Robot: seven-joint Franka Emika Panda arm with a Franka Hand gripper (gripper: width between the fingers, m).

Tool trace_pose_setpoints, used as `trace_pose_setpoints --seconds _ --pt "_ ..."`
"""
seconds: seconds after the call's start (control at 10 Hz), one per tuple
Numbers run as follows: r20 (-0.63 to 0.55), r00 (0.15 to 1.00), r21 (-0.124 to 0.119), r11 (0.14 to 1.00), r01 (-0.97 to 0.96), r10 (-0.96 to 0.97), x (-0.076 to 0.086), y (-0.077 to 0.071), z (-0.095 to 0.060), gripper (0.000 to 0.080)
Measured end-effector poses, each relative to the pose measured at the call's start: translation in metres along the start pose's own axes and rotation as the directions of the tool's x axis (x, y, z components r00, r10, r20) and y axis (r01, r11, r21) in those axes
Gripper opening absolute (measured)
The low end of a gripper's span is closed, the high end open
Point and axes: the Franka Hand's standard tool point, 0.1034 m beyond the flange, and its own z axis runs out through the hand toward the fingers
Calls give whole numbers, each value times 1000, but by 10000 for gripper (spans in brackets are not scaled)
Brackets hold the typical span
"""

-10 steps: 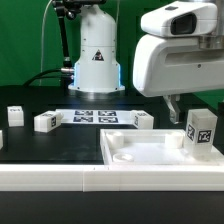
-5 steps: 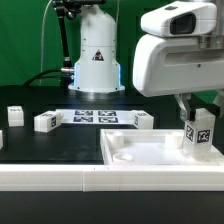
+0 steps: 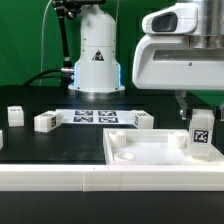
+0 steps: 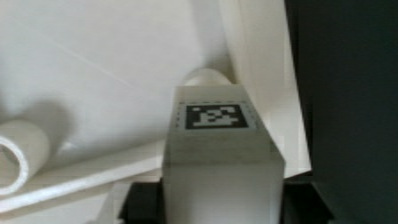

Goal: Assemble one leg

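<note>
In the exterior view, looks level and low across the black table toward the arm's base, fairly near. At the wrist, peers down (very close) onto the leg and white plate; shares those, the gripper's fingers and the black table.

The white, rounded base column carries a triangular warning label and a blue glow. Black cables run beside it. The boxy white hand has dark fingers.
</note>
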Motion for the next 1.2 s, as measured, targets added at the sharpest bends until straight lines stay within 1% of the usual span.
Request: trace_pose_setpoints --seconds 0.1,0.2,0.3,0.4,0.6,0.7,0.8,0.9,1.0,1.1,1.2 --pt "-13 995 0 995 -98 98 1 0 0 291" --pt "-18 965 -3 965 -261 261 1 0 1 291" --pt "-34 914 3 915 -404 404 2 0 0 291" --pt "-43 851 4 852 -524 524 1 0 0 291" --pt "-45 775 8 776 -631 630 1 1 0 291" --pt "-42 754 10 755 -655 655 1 1 0 291" --pt "-42 745 11 746 -666 666 1 1 0 292" --pt "-43 769 10 770 -638 638 1 1 0 292" --pt "-43 812 6 813 -582 582 1 1 1 507" --pt "-43 832 5 833 -554 553 1 1 1 507" --pt "-44 878 2 879 -477 477 1 0 1 619"
